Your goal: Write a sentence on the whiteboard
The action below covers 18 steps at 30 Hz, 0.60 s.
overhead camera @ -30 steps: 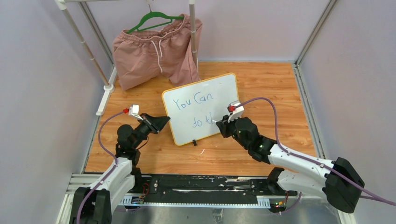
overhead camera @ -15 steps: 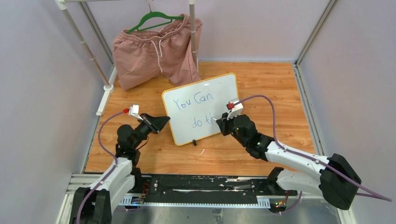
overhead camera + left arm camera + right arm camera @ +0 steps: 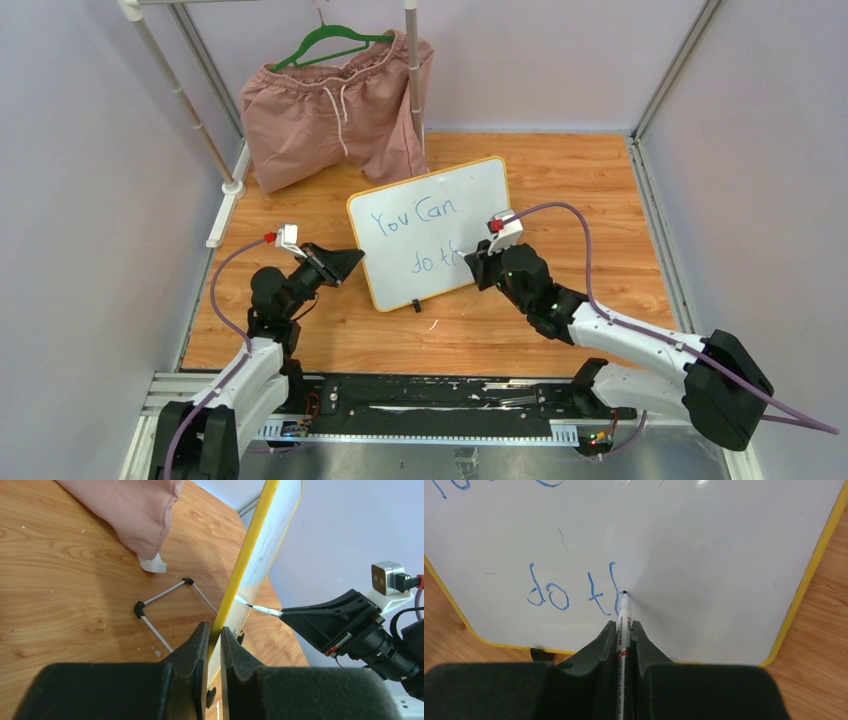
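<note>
The whiteboard, white with a yellow frame, stands tilted on the wooden table. Its sentence in blue reads "You Can", with "do t" and one more upright stroke below. My left gripper is shut on the board's left edge, and the yellow frame runs between its fingers. My right gripper is shut on a white marker. The marker's tip touches the whiteboard just right of the last stroke. From the left wrist the marker meets the board's face.
Pink shorts hang on a green hanger from a white rack at the back. A wire stand props the board from behind. Small black feet sit under its lower edge. Walls close in left and right.
My right gripper has shifted slightly toward the board with the marker, along the second line. The left gripper and the board have not moved.
</note>
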### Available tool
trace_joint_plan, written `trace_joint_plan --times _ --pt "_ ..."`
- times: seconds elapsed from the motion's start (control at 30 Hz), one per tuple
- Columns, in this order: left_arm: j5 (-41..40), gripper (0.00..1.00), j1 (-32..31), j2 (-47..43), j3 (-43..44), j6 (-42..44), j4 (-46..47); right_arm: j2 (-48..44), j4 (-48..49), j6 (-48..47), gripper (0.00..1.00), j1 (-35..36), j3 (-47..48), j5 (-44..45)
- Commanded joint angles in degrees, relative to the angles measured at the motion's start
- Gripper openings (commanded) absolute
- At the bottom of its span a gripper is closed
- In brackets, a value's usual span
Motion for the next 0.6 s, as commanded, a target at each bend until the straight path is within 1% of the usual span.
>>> trace_joint_plan --times 0.0,0.27,0.57 --pt "0.7 0.0 -0.3 -0.8 -0.2 -0.7 2.5 -0.5 -0.6 0.4 0.0 -1.4 0.6 2.4" --pt "0.6 0.0 -0.4 -0.7 -0.3 -0.6 2.5 -1.8 -1.2 1.0 0.0 -1.4 -1.1 2.3" --pt "0.6 0.0 -0.3 -0.6 -0.1 -0.6 2.6 -1.9 -1.9 1.8 0.0 -1.4 -2.3 -0.3"
